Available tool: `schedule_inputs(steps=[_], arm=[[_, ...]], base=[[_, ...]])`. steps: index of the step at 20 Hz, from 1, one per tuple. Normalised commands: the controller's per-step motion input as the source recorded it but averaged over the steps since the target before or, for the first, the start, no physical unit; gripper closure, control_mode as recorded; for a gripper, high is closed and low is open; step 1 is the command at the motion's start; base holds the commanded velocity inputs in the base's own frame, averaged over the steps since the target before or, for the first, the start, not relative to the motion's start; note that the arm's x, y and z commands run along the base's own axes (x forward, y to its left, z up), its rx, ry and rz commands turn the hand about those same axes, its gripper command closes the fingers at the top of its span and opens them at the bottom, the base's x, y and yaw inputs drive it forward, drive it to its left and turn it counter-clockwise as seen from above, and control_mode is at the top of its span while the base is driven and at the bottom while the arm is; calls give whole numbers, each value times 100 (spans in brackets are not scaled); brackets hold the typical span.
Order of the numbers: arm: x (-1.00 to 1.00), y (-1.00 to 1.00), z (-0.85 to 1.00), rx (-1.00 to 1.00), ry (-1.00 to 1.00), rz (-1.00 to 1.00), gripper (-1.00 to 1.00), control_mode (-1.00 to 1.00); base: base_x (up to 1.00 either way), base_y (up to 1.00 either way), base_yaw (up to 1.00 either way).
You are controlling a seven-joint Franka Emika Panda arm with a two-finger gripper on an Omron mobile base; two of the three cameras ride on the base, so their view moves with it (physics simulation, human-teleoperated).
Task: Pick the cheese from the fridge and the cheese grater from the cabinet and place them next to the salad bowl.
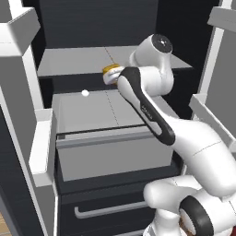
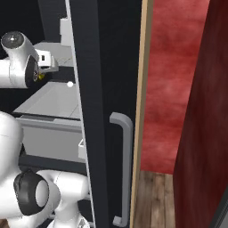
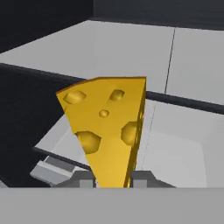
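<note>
Cheese (image 3: 106,131) wedged upright between gripper (image 3: 113,180) fingertips

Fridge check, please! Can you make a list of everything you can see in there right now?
Surface: grey-white fridge shelf with a second shelf below it, inside the open fridge.
Job's things: cheese, a yellow wedge with holes, standing point-down between the hand's fingertips, above the shelves.
Clutter: small white ball on the lower shelf.
Grippers: hand shut on the cheese.
Cables: nothing seen.
Surroundings: black fridge door with a grey handle, red wall, wooden floor.
</note>
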Motion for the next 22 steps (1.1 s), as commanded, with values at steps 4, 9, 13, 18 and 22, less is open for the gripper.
schedule_inputs(steps=[4,9,13,18,22], arm=[[-85,0,0,10,1,-12,100,-100],[-83,0,-3,12,6,-8,100,-100],[-71,-1,-18,10,16,-7,100,-100],[-65,-2,-34,3,15,-8,100,-100],[-53,-12,-47,0,12,-8,100,-100]], base=[[0,0,0],[0,0,0],[0,0,0],[0,0,0],[0,0,0]])
